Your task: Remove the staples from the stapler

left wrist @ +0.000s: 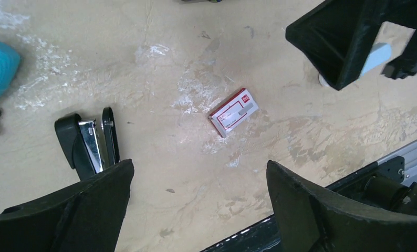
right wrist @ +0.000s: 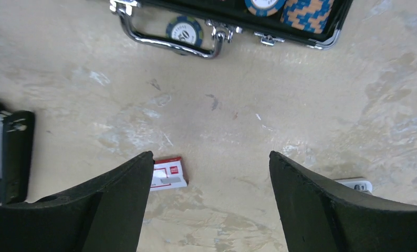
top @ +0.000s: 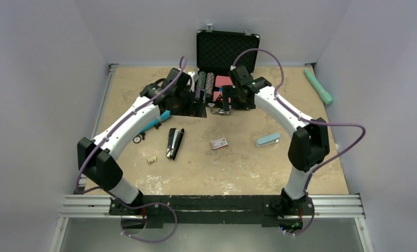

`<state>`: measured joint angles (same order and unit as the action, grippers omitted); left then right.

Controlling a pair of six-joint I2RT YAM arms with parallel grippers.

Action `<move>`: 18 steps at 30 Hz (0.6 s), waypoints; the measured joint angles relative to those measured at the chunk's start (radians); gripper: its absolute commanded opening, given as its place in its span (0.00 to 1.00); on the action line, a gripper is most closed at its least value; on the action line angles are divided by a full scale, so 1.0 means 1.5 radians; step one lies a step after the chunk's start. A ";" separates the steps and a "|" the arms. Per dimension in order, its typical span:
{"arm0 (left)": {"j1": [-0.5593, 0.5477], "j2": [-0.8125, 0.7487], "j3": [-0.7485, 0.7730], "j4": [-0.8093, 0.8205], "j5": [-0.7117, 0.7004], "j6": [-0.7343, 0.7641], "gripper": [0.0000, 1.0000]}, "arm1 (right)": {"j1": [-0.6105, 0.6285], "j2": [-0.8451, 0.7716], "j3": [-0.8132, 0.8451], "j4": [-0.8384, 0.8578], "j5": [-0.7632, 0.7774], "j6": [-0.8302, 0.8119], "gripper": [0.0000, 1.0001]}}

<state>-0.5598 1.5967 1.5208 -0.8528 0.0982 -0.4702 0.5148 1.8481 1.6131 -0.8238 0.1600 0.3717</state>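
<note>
The black stapler (top: pixel 175 143) lies on the table left of centre, its two arms spread a little and a silvery channel showing between them. It also shows in the left wrist view (left wrist: pixel 88 144) and at the left edge of the right wrist view (right wrist: pixel 9 152). No loose strip of staples shows. My left gripper (top: pixel 196 102) is open and empty, high over the table behind the stapler; in its own view (left wrist: pixel 199 167) the small red-and-white staple box lies on the table between the fingers. My right gripper (top: pixel 226 102) is open and empty beside it (right wrist: pixel 211 156).
A small red-and-white staple box (top: pixel 219 143) (left wrist: pixel 232 112) (right wrist: pixel 168 173) lies at mid-table. An open black chip case (top: pixel 227 50) stands at the back. A pale blue stapler-like object (top: pixel 268 139), a teal tube (top: pixel 318 85), a cream lump (top: pixel 152 159) and a teal object (top: pixel 162 118) also lie around.
</note>
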 measured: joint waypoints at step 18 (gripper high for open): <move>0.008 -0.207 -0.069 0.029 -0.171 0.080 1.00 | 0.001 -0.374 -0.153 0.287 0.055 -0.013 0.93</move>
<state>-0.5476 1.2861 1.4166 -0.8093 -0.1577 -0.3504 0.5159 1.2869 1.3842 -0.3931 0.2424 0.3519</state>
